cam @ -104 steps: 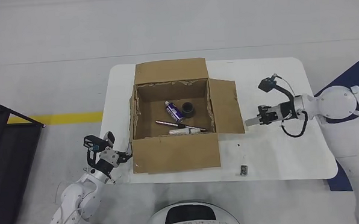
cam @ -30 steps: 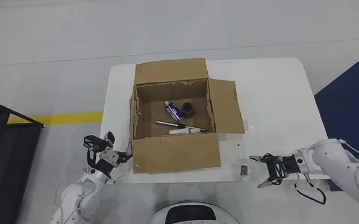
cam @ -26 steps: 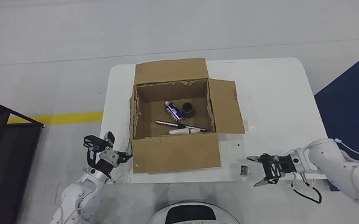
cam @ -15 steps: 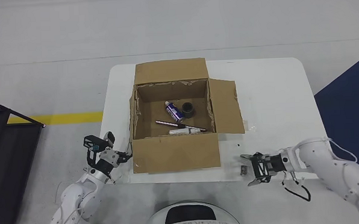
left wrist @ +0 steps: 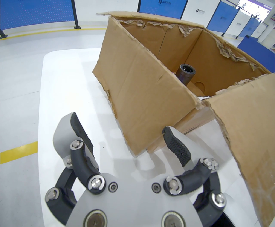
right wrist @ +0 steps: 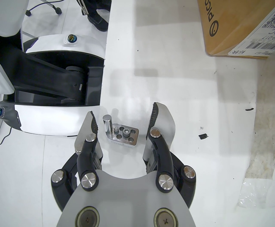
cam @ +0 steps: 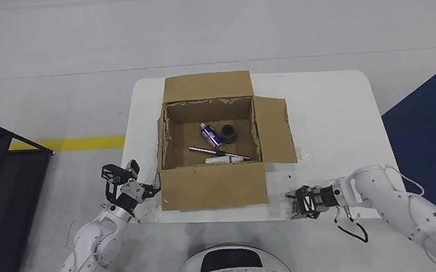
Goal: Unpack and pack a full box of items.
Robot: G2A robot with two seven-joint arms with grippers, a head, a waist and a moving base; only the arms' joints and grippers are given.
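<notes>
The block (right wrist: pixel 122 135) lies between the fingers of the right gripper (right wrist: pixel 123 117), which is half open, empty, and touches nothing. The right wrist view gives the block's make: a flat metal plate with holes and an upright pin. The top view gives its place, near the front edge of the table (cam: pixel 334 123), right of the open box (cam: pixel 213 186). The left gripper (left wrist: pixel 121 126), spread and empty, sits at the box's left front corner.

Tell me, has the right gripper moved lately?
Yes. The right gripper swung from beside the box's right flap to the table's near edge, now open around the metal block.
</notes>
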